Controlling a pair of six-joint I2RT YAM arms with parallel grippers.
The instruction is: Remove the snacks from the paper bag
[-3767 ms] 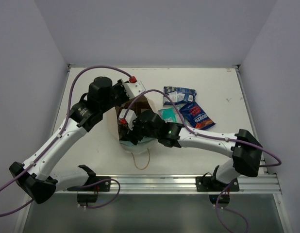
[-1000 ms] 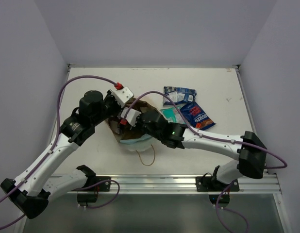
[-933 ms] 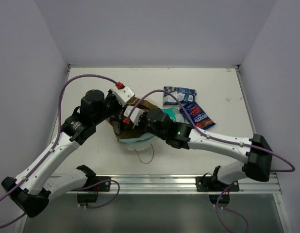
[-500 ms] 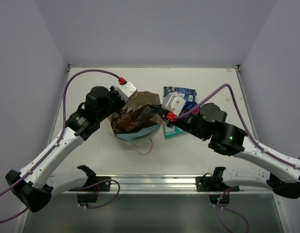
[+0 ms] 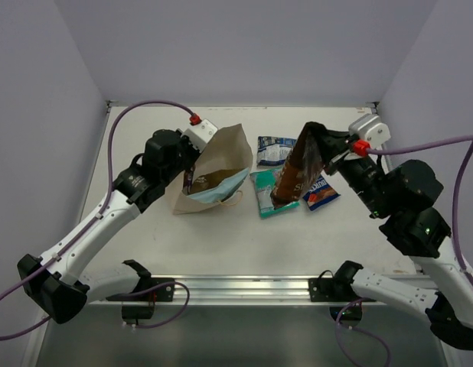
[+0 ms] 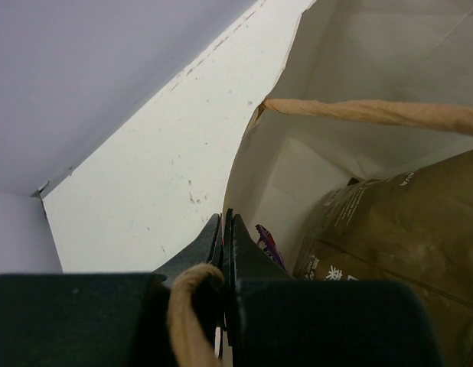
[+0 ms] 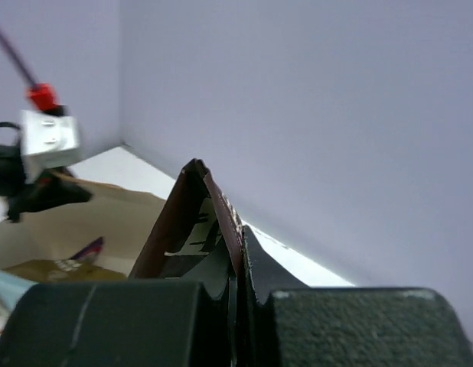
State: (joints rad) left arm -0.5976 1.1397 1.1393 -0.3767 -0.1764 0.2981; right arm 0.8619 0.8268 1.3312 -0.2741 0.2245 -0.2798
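Observation:
The paper bag (image 5: 221, 153) stands tilted at mid-table, its mouth toward the near right. My left gripper (image 5: 190, 173) is shut on the rim of the paper bag (image 6: 351, 69), its twisted handle (image 6: 189, 306) looped over the fingers. Inside lie a brown snack packet (image 6: 397, 222) and a purple one (image 6: 269, 245), and the bag's own light blue front rim shows at the mouth. My right gripper (image 5: 325, 139) holds a dark brown snack packet (image 5: 298, 164) by its top edge, hanging above the table right of the bag. The jaws of that gripper (image 7: 240, 264) pinch the packet (image 7: 187, 222).
Three packets lie on the table right of the bag: a dark blue one (image 5: 273, 150), a teal one (image 5: 265, 193) and a blue-and-red one (image 5: 322, 193), all under or beside the hanging packet. Walls close in the table at the back and sides.
My right gripper has drawn the dark brown packet out of the bag and swung it up and to the right. The left gripper has lowered the bag's rim, leaving the bag tilted.

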